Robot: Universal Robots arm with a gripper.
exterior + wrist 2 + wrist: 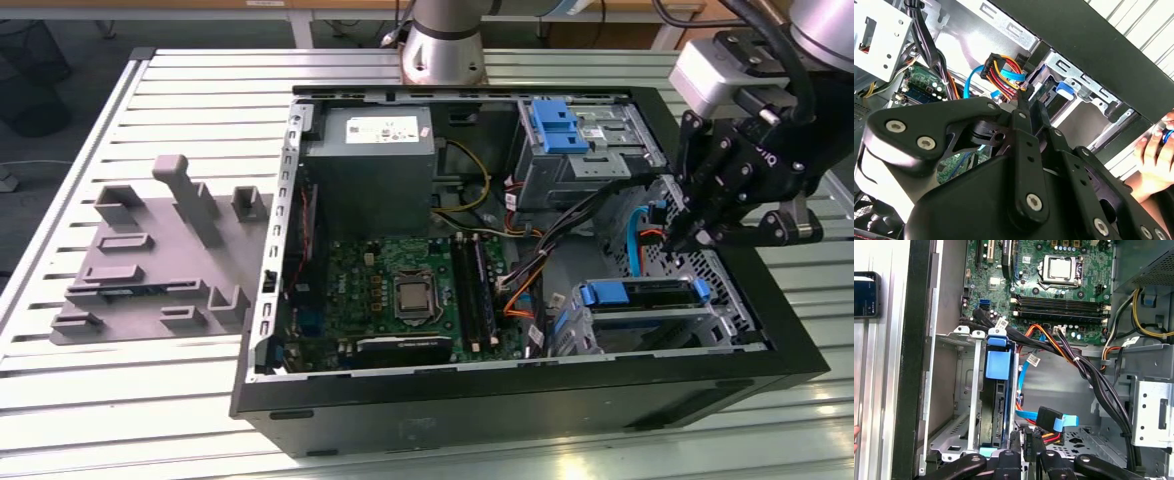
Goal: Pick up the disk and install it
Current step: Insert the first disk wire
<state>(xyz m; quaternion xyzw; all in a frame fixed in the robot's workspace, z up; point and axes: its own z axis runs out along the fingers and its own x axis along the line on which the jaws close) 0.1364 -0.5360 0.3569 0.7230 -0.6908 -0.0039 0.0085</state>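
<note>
The disk point(995, 405) stands on edge in the metal drive cage point(961, 390) at the case's corner, its blue carrier tab point(998, 365) showing on top; in the exterior view the blue frame point(638, 292) sits in that cage point(654, 325). The robot's hand point(683, 238) hangs just beside it over the blue and orange cables point(1046, 417), fingers drawn narrow and holding nothing. Most of the disk's face is hidden by the cage. A person's hand point(1154, 160) rests outside the open computer case point(534, 400) on the slatted counter point(160, 400).
</note>
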